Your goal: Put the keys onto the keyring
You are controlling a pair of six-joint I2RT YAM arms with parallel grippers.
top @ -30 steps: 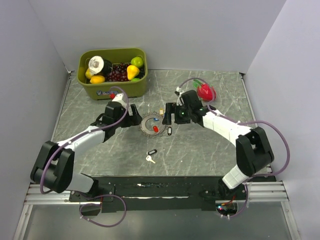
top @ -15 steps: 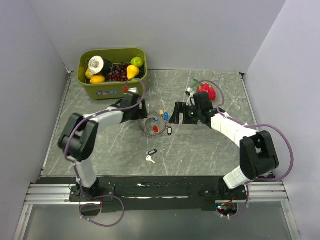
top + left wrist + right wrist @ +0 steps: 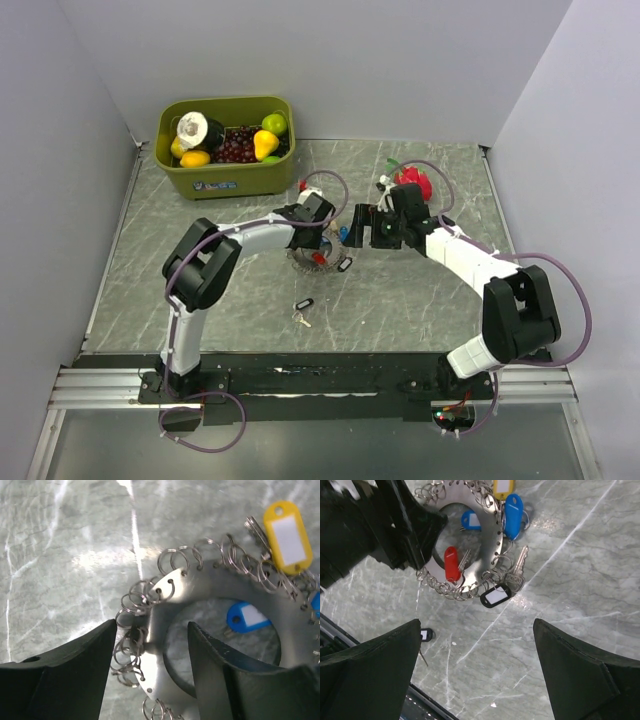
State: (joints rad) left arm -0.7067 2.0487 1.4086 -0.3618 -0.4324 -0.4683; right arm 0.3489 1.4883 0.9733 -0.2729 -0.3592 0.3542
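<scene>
The keyring (image 3: 200, 585) is a flat metal disc edged with many small wire rings; it lies mid-table (image 3: 306, 263). Yellow (image 3: 287, 537), blue (image 3: 513, 516), red (image 3: 451, 564) and black (image 3: 496, 595) tagged keys and a silver key (image 3: 518, 570) hang on it. My left gripper (image 3: 151, 630) is open, its jaws either side of the disc's rim, over the ring in the top view (image 3: 323, 243). My right gripper (image 3: 477, 675) is open and empty, right of the ring (image 3: 352, 228). A loose black-tagged key (image 3: 304, 304) and a pale key (image 3: 300, 319) lie nearer me.
A green bin (image 3: 225, 178) of toy fruit stands at the back left. A red strawberry-like toy (image 3: 412, 184) sits behind my right arm. The black front rail (image 3: 320, 375) runs along the near table edge.
My left arm has swung right, from left of the keyring to over it, and now straddles its rim. My right gripper has drawn back slightly to the right. The ring shifted a little.
</scene>
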